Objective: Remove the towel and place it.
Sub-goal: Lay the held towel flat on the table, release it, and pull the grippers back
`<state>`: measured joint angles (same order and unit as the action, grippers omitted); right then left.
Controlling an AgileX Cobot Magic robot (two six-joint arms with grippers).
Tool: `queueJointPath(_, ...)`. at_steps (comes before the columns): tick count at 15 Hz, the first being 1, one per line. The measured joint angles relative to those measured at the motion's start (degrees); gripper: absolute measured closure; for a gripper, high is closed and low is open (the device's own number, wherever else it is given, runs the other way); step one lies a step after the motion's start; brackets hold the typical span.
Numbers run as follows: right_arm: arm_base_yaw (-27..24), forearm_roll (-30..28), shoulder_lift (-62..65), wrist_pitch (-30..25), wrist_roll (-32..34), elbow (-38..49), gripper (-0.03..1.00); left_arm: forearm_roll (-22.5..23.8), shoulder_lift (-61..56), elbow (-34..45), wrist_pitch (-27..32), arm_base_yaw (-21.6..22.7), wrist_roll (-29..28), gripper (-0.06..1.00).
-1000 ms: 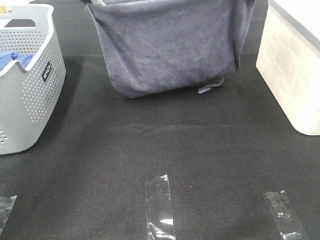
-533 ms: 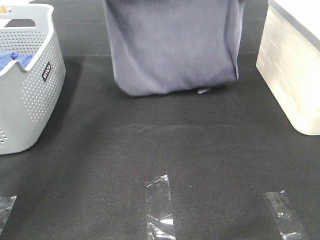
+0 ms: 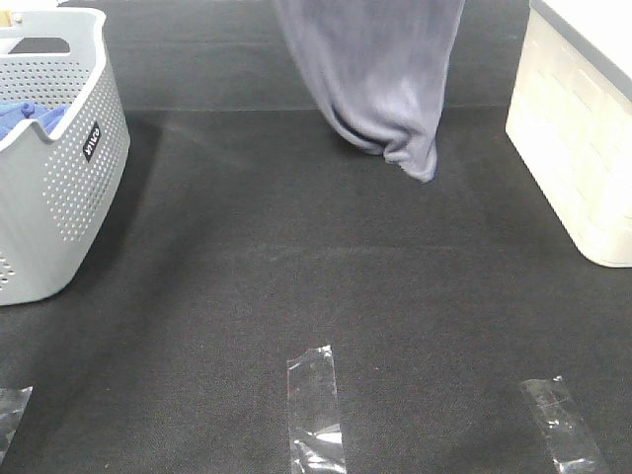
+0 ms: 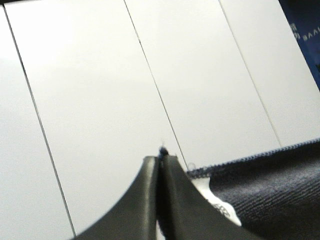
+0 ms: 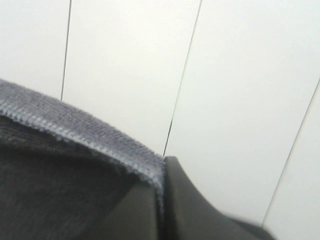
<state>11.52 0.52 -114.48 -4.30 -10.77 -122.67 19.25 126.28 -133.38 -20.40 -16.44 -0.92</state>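
The slate-grey towel (image 3: pixel 380 79) hangs from above the exterior high view's top edge, bunched into a narrow drape over the black mat's far middle, with its lowest corner just above the mat. Both grippers are above that view and out of sight there. In the left wrist view my left gripper (image 4: pixel 160 162) is shut with the towel's hem (image 4: pixel 260 185) pinched between its fingers. In the right wrist view my right gripper (image 5: pixel 161 172) is shut on the towel's stitched hem (image 5: pixel 75 135). Both wrist cameras face white wall panels.
A grey perforated basket (image 3: pixel 59 197) stands at the left edge with a bright blue cloth (image 3: pixel 25 118) inside. A white box (image 3: pixel 578 128) stands at the right edge. Clear tape strips (image 3: pixel 314 405) (image 3: pixel 561 425) lie on the black mat near the front.
The towel hung spread wide between the two grippers; now it is gathered into a narrow drape, its left side has swung to the right, and its lower edge has drawn in.
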Motion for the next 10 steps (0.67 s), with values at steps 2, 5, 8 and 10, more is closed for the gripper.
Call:
queueJointPath(2, 0.4, 0.0, 0.1, -0.3, 0.0, -5.6, 0.97, 0.2, 0.0, -3.7, 0.3, 0.0, 0.0, 0.94)
queueJointPath(5, 0.7, 0.2, 0.2, -6.8, -0.1, -7.8, 0.97, 0.6, 0.5, -4.3, 4.7, 0.5, 0.0, 0.94)
queueJointPath(8, 1.1, 1.8, 0.0, -17.6, -0.1, -7.8, 0.97, -0.1, 1.4, -4.3, 17.2, 0.4, 0.0, 0.94)
queueJointPath(10, 1.3, 3.0, -0.3, -29.6, -0.1, -7.8, 0.97, -3.3, 1.5, -4.3, 32.9, -0.7, 0.0, 0.94)
